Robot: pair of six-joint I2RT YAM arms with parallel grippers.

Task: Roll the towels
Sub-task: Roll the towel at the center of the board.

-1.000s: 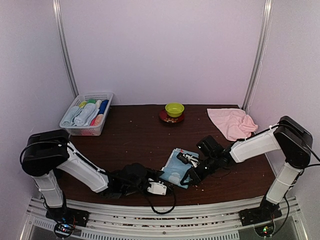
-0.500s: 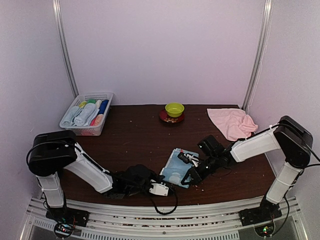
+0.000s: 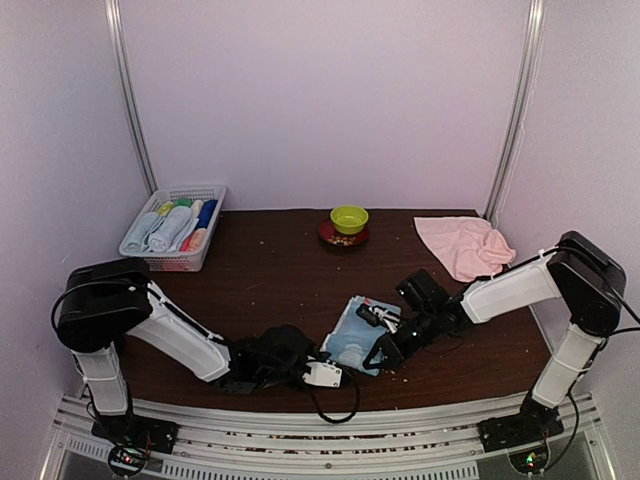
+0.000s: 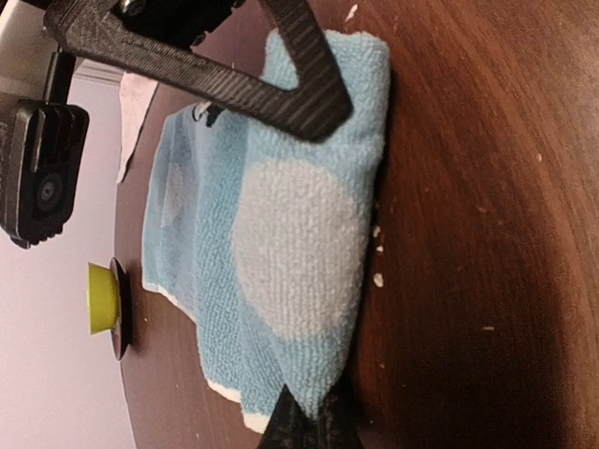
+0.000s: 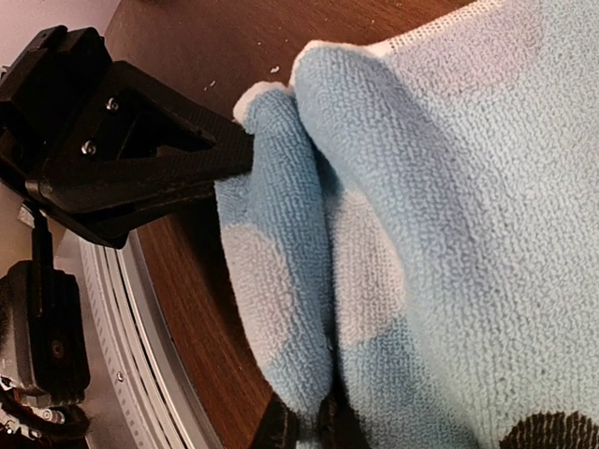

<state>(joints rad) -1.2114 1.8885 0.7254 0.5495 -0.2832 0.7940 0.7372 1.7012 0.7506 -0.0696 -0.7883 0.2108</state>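
The light blue towel (image 3: 352,335) with white patches lies near the table's front edge, its near edge folded into a thick lip. My left gripper (image 3: 328,354) is shut on that lip's left end; in the left wrist view the tips (image 4: 309,426) pinch the light blue towel (image 4: 281,234). My right gripper (image 3: 380,355) is shut on the lip's right end, and the right wrist view shows it (image 5: 309,426) clamping a fold of the light blue towel (image 5: 449,215). The pink towel (image 3: 463,245) lies crumpled at the back right, away from both grippers.
A white mesh basket (image 3: 140,258) with several rolled towels stands at the back left. A green bowl (image 3: 349,218) sits on a dark red saucer at the back middle. Crumbs dot the brown table (image 3: 270,280). The metal rail runs just below the arms.
My left gripper has slid right to the blue towel's near edge and closed on it. The right gripper has kept its grip and barely moved.
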